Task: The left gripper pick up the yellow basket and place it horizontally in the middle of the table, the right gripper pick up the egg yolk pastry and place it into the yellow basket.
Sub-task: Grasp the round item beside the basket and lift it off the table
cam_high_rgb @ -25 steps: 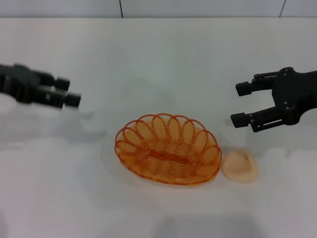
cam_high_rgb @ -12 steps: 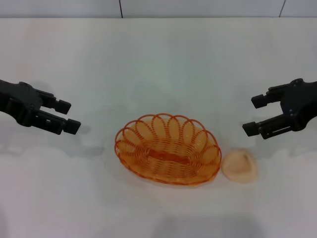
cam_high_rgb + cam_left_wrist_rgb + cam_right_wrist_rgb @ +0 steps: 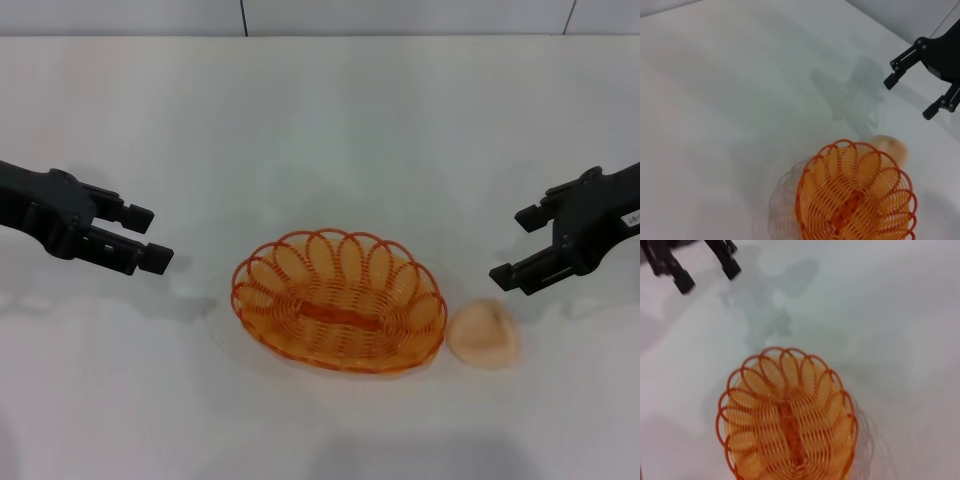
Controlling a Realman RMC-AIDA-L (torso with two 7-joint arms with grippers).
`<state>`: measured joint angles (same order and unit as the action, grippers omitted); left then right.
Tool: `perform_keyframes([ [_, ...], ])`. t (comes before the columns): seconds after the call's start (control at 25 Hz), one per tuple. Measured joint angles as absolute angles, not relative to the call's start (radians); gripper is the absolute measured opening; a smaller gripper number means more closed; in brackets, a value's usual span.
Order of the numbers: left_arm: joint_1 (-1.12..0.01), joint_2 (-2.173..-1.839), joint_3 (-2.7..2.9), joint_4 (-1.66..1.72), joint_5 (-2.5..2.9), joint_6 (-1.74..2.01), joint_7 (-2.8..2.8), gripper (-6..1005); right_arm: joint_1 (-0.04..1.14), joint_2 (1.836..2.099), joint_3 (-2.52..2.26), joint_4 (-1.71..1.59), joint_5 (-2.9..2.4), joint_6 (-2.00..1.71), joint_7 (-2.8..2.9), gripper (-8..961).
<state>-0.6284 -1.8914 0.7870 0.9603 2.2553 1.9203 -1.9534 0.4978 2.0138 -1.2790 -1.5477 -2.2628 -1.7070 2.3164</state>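
Observation:
The yellow basket (image 3: 339, 300) lies empty on the white table (image 3: 320, 130), slightly right of the middle, long side across. It also shows in the left wrist view (image 3: 856, 195) and the right wrist view (image 3: 787, 422). The egg yolk pastry (image 3: 483, 335) sits on the table just right of the basket, touching or almost touching its rim; it peeks from behind the basket in the left wrist view (image 3: 891, 147). My left gripper (image 3: 148, 237) is open and empty, left of the basket. My right gripper (image 3: 512, 245) is open and empty, above and right of the pastry.
A wall with seams (image 3: 243, 17) runs along the table's far edge. The right gripper shows in the left wrist view (image 3: 910, 92); the left gripper shows in the right wrist view (image 3: 707, 274).
My left gripper has moved down and right toward the basket. My right gripper has drawn back to the right and lowered a little. Basket and pastry have not moved.

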Motion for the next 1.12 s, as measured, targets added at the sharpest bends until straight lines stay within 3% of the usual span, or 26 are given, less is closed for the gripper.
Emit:
perform_keyframes([
  [0.28, -0.624, -1.898, 0.786, 0.955, 2.26, 1.915, -1.952, 786, 0.532, 2.016, -1.332, -1.57, -2.322, -1.726, 2.351, 819],
  [0.52, -0.62, -1.903, 0.783, 0.954, 2.259, 1.913, -1.956, 786, 0.55, 2.018, -1.337, -1.57, -2.323, -1.788, 2.365, 731],
  [1.12, -0.62, -1.925, 0.782, 0.952, 2.262, 1.904, -1.955, 787, 0.578, 2.022, -1.418, -1.463, -2.389, -1.737, 2.393, 715],
])
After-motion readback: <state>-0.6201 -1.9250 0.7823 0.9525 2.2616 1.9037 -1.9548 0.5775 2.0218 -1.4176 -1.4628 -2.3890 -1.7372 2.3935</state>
